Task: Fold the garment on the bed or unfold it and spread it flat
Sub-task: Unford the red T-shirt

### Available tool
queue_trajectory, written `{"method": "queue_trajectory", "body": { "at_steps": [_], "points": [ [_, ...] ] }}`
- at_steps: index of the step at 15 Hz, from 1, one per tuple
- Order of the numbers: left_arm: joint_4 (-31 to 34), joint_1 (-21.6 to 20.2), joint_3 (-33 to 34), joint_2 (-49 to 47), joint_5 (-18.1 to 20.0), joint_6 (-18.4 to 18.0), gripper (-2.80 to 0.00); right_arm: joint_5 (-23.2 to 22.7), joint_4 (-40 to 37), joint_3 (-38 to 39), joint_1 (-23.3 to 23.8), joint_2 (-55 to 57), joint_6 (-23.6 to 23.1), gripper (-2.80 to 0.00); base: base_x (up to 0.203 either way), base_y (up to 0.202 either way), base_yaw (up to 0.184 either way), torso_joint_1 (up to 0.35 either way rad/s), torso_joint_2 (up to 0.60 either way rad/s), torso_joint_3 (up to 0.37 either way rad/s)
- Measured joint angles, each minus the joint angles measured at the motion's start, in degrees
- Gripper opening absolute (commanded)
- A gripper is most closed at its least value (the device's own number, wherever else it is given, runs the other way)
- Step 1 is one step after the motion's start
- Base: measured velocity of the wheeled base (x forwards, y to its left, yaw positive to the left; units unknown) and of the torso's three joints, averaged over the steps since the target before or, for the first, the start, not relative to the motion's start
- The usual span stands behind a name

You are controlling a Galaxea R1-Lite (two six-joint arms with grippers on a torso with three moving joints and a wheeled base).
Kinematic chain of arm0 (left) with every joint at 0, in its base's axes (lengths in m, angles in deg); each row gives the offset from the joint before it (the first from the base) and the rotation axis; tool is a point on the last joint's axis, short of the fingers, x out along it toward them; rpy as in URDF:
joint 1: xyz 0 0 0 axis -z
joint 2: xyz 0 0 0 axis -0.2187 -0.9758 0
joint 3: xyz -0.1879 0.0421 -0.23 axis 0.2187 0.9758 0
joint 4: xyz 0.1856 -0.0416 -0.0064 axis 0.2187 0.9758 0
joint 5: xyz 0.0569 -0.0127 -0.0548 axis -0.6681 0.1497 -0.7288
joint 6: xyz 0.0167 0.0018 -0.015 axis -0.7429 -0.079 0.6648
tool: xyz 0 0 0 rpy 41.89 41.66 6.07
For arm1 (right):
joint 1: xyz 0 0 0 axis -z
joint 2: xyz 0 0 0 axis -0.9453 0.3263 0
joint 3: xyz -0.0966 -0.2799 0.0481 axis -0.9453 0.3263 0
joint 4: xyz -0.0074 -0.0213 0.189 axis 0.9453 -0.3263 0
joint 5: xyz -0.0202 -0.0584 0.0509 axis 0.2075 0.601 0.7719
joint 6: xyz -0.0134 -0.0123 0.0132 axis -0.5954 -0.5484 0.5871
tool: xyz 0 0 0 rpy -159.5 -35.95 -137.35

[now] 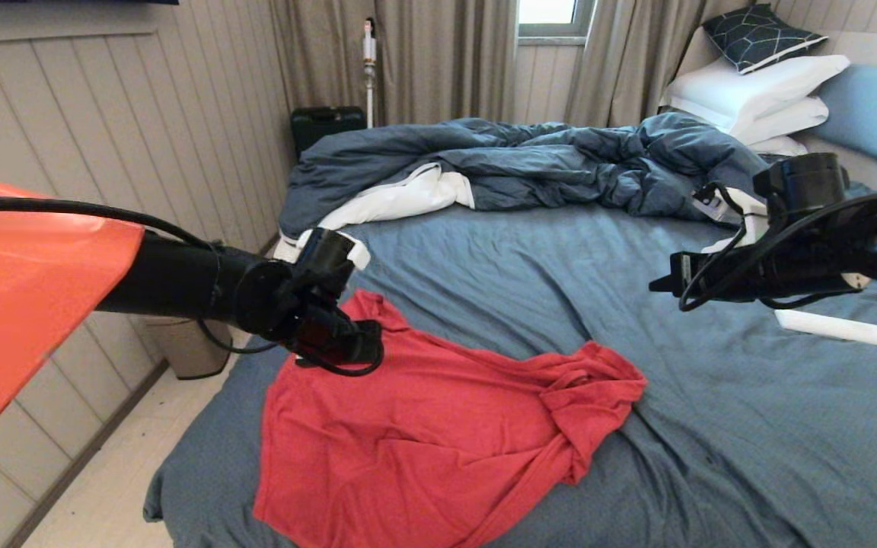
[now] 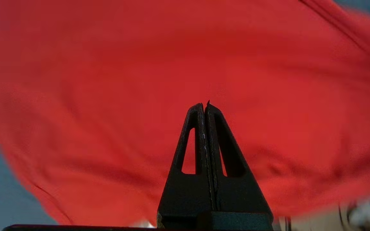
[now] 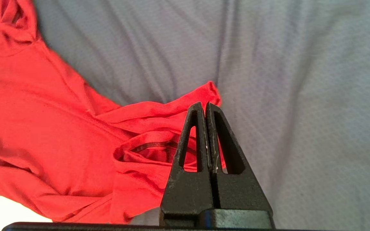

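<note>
Head view, nearest first: the red garment [image 1: 423, 434] lies rumpled on the near left part of the bed [image 1: 751, 441], one end bunched toward the middle. The left gripper [image 1: 366, 352] hangs over its far left corner, fingers [image 2: 204, 134] pressed together with no cloth between them. The right gripper [image 1: 663, 283] hovers above bare sheet, fingers [image 3: 206, 134] together, empty. Behind, a rumpled dark blue duvet [image 1: 545, 164] crosses the bed; white pillows [image 1: 758, 95] and a patterned cushion [image 1: 762, 34] are stacked at the headboard. No writing is legible.
</note>
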Motion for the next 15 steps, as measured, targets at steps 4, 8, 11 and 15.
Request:
{"method": "queue_trajectory", "body": {
  "at_steps": [4, 8, 11, 15],
  "points": [
    [-0.6, -4.3, -3.0, -3.8, -0.7, -0.1, -2.80, 0.1, -0.1, 1.8, -2.9, 0.4, 0.1, -2.80, 0.000, 0.000, 0.000, 0.000, 0.00, 0.000],
    [-0.1, -6.1, -6.0, -6.2, -1.0, -0.4, -2.80, 0.1, -0.7, 6.7, -6.1, 0.3, 1.2, -2.80, 0.000, 0.000, 0.000, 0.000, 0.00, 0.000],
    [0.2, -6.2, -7.3, -6.5, -1.0, -1.5, -2.80, 0.0, -2.9, 10.5, -7.5, 0.6, 3.0, -2.80, 0.000, 0.000, 0.000, 0.000, 0.00, 0.000],
    [1.4, -5.0, -7.2, -6.8, -0.6, -0.9, -2.80, -0.1, -9.8, 8.9, -13.2, 1.7, 6.8, -2.80, 0.000, 0.000, 0.000, 0.000, 0.00, 0.000]
  ]
}}
